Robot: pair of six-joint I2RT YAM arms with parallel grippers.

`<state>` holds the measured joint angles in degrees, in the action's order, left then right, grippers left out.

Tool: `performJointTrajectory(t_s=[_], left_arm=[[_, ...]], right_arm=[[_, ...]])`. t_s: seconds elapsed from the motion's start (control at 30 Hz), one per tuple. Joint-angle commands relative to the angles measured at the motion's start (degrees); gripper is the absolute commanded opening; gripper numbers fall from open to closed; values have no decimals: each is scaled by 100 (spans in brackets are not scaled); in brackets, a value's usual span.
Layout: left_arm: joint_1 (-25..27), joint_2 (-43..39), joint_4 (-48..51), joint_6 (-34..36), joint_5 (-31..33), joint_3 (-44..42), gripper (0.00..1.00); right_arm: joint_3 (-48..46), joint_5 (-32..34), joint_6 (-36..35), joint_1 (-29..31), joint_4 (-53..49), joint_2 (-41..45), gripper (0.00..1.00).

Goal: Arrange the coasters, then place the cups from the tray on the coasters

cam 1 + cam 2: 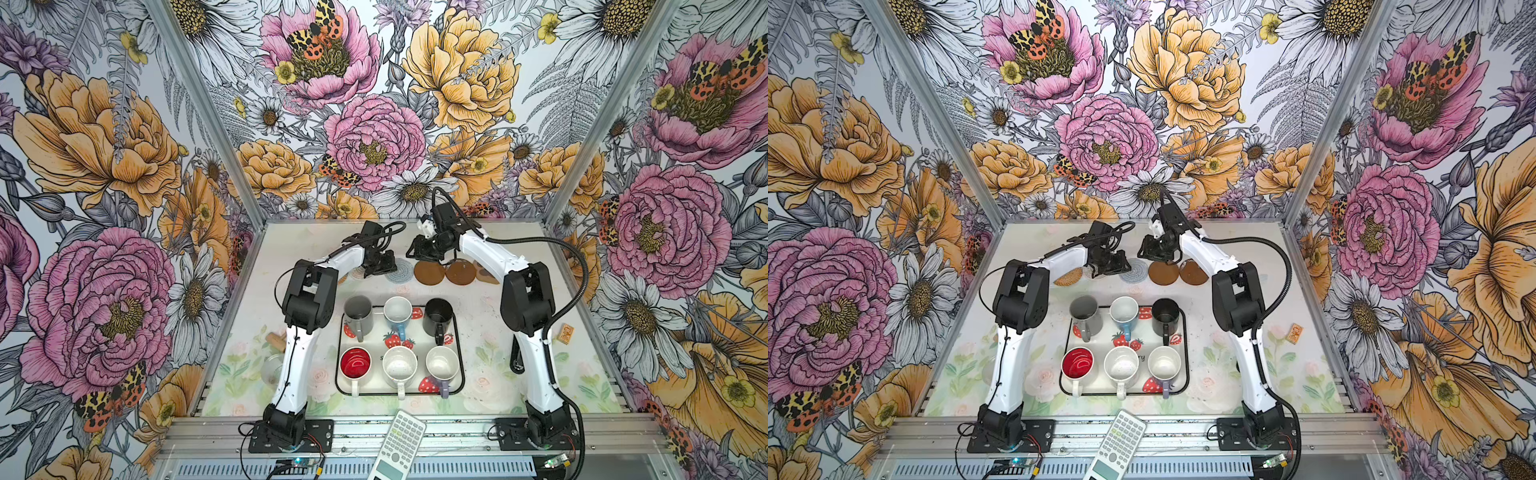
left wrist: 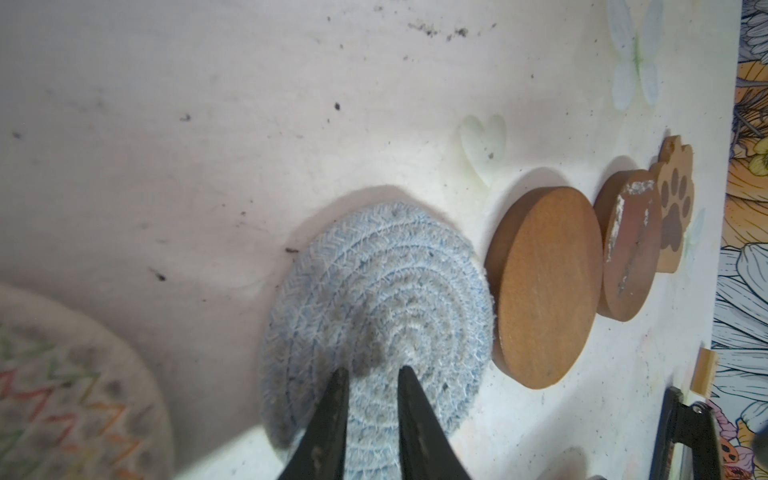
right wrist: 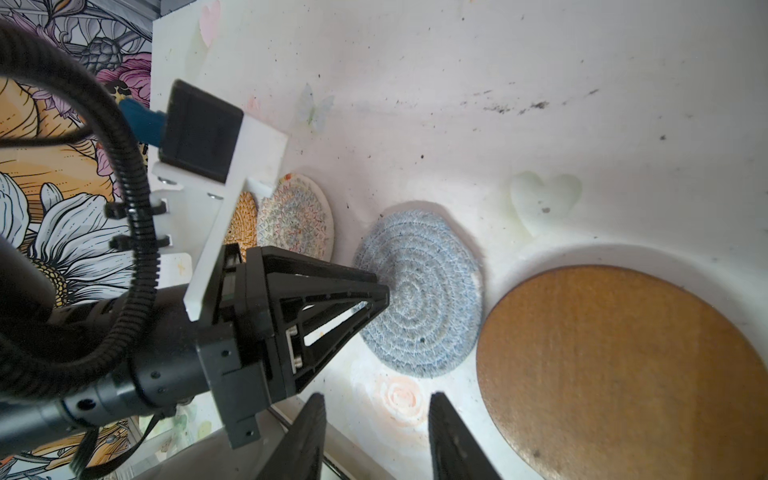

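Observation:
The coasters lie in a row at the back: tan rattan (image 1: 1068, 276), whitish crochet (image 3: 295, 216), blue-grey crochet (image 2: 386, 291), two brown discs (image 1: 429, 272) (image 1: 460, 272) and a paw shape (image 2: 673, 208). My left gripper (image 2: 374, 370) points down at the blue-grey coaster, jaws slightly apart, and the coaster lies flat beneath them. My right gripper (image 3: 377, 397) hovers open over bare table beside the nearer brown disc (image 3: 623, 374), holding nothing. Several cups stand on the strawberry tray (image 1: 459, 332): grey (image 1: 358, 311), light blue (image 1: 397, 311), black (image 1: 438, 313), red-inside (image 1: 355, 362), speckled (image 1: 400, 365), lavender (image 1: 442, 363).
A calculator (image 1: 401, 440) lies on the front rail. A clear glass jar (image 1: 272, 368) and a cork (image 1: 274, 340) sit by the left arm. A small box (image 1: 566, 333) and a black object (image 1: 515, 353) are on the right side.

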<state>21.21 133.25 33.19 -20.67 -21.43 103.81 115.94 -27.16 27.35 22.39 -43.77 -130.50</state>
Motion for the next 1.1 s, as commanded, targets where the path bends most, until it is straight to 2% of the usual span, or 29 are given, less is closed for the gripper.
performJointTrajectory(t_s=[0.0,0.43,0.73,1.07], left_arm=[[41,-77,381,-66,209,53,25],[-119,-318,372,-82,305,724,28],[-568,-766,380,84,841,273,28],[-802,-570,381,189,1143,-148,26]], right_arm=[[-70,79,-73,-42,158,322,43],[-213,82,-98,-64,290,572,43],[-518,102,-107,-103,368,725,43],[-731,86,-143,-137,404,806,43]])
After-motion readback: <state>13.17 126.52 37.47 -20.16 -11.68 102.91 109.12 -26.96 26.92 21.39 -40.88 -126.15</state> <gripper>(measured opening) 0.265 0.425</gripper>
